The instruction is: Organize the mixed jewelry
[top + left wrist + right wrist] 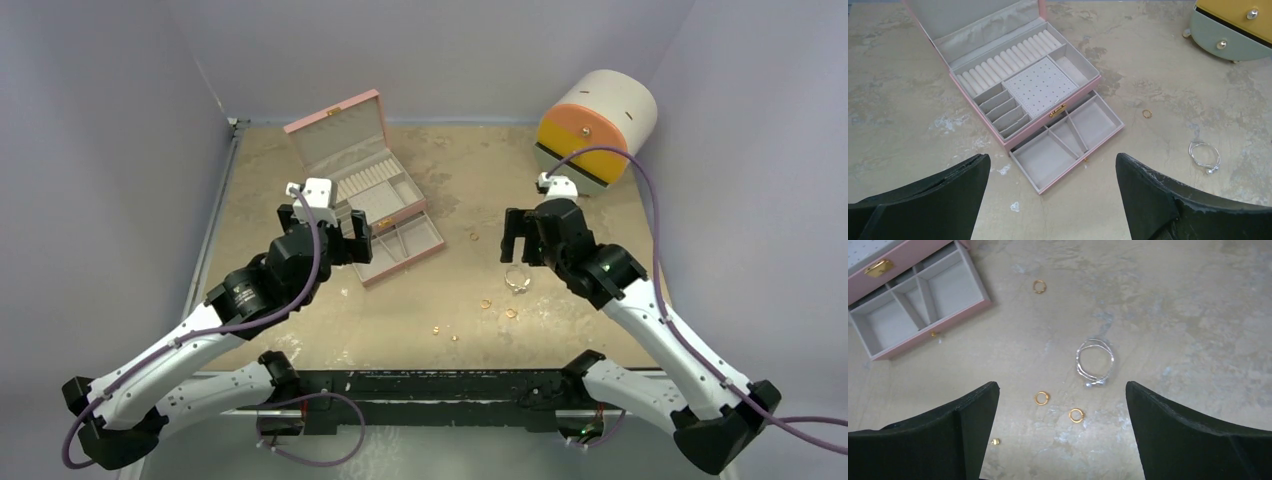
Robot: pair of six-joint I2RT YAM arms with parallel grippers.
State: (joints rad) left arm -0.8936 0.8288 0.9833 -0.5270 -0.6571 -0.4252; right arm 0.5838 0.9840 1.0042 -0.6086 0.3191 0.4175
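Mixed jewelry [1042, 398] dots the mottled beige table [470, 170] inside grey walls [100, 150].

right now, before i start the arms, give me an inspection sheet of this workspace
surface: mottled beige tabletop, worn patches
job's things: silver wire hoop, at least three gold rings and a tiny stud loose on the table; none in the box
box: pink jewelry box lid up, drawer pulled out, visible compartments empty
clutter: round cream and orange drawer chest at far right
grippers: left gripper open by the drawer's front; right gripper open above the rings; both empty
cables: purple cables along both arms, one looped at the near edge
surroundings: plain grey walls; nothing else seen
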